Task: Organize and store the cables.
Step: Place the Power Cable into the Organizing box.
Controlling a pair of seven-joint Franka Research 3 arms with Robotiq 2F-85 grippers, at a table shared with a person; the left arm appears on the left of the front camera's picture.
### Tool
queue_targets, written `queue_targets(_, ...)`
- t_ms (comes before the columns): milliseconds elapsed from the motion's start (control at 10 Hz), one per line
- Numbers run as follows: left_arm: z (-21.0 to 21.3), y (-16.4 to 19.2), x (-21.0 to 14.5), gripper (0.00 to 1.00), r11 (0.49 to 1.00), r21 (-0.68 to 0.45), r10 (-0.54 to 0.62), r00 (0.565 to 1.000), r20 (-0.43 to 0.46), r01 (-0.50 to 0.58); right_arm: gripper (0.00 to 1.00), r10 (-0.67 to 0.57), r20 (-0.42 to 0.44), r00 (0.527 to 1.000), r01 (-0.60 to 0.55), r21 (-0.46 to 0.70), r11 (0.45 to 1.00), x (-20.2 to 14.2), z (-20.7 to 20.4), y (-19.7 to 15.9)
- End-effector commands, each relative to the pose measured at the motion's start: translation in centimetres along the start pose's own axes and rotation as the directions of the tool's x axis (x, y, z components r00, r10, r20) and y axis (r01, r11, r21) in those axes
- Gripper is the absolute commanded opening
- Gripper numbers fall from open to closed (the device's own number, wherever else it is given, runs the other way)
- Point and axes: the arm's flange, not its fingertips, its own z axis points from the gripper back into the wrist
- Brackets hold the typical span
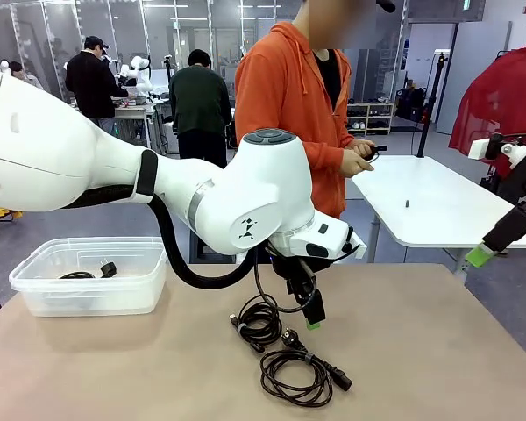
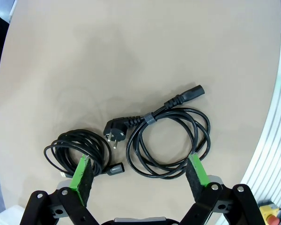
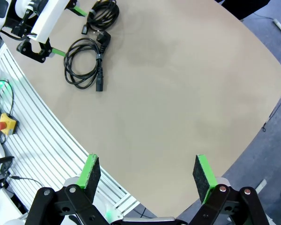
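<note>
The left claw hangs spread wide above the surface, straddling the power cord and the thinner cable; closing here could snag both and tangle them.

- My left arm was glossy white and rounded, a small black mark on its joint.
- A thick black hose looped under it.
- My fingers were black, green-padded, silver-screwed.

Lab, white work tables, ppl at far benches, glass partitions
</note>
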Motion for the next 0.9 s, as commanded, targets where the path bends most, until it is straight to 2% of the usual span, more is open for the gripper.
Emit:
queue_targets(0,0.2,-0.1,0.2,1.0,1.0,0.009,-0.019,1.0,-0.024,0.019,1.0,0.003,-0.01,1.0,-0.003,-0.006,1.0,0.0,0.1,0.0)
queue_targets(100,0.0,0.0,0.0,1.0,1.0,0.0,0.0,1.0,0.0,0.0,1.0,0.003,-0.01,1.0,-0.003,-0.006,1.0,0.0,0.1,0.0)
queue_targets(500,0.0,0.0,0.0,1.0,1.0,0.0,0.0,1.0,0.0,0.0,1.0,0.003,-0.01,1.0,-0.003,-0.006,1.0,0.0,0.1,0.0)
queue_targets(700,-0.6,-0.3,0.6,1.0,0.999,-0.037,-0.015,1.0,-0.021,0.014,1.0,0.003,-0.01,1.0,-0.003,-0.006,1.0,0.0,0.1,0.0)
queue_targets(800,-1.1,-0.7,1.1,1.0,0.999,-0.041,0.021,0.999,-0.033,-0.023,1.0,0.003,-0.01,1.0,-0.003,-0.006,1.0,0.0,0.1,0.0)
